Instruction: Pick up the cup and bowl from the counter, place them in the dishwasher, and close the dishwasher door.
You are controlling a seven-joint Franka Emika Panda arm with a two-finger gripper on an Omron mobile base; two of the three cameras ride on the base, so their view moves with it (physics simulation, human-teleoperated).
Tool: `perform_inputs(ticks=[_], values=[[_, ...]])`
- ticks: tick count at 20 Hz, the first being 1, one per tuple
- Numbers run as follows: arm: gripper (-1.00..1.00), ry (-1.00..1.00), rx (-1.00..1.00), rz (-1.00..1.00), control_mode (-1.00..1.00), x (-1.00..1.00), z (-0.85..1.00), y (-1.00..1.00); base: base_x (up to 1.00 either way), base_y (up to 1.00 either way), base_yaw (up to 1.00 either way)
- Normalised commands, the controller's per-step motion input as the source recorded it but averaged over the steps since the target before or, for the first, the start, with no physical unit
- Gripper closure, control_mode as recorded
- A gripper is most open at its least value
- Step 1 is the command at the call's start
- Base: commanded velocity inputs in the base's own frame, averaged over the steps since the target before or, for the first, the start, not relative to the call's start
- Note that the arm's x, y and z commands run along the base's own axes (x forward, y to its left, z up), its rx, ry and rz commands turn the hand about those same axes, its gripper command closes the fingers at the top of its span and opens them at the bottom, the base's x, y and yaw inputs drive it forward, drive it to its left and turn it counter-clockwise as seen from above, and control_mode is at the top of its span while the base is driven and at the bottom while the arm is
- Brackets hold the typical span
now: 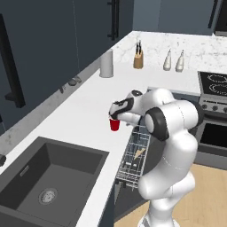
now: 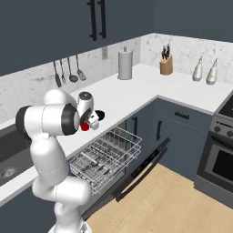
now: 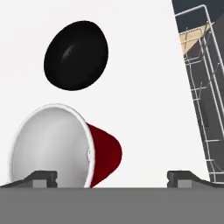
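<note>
The small red cup stands upright on the white counter near its front edge. My gripper hangs just above it, open. In the hand view the cup shows its white inside at the lower left, next to the left fingertip; the gripper holds nothing. The black bowl lies on the counter just beyond the cup, also seen as a bowl past the hand. The dishwasher door hangs open and the grey wire rack is pulled out below the counter edge.
A dark sink lies to the left. A paper towel roll, a knife block and two bottles stand at the back. The stove and oven are on the right. Utensils hang on the wall.
</note>
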Motion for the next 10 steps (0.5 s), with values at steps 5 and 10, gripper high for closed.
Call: perform_inputs(ticks=[5, 10], values=[[-1.0, 0.0, 0.03, -0.03, -1.0, 0.33, -0.25, 0.0, 0.0, 0.0, 0.0], [-1.0, 0.0, 0.02, -0.03, -1.0, 0.17, -0.26, 0.02, 0.0, 0.0, 0.0]])
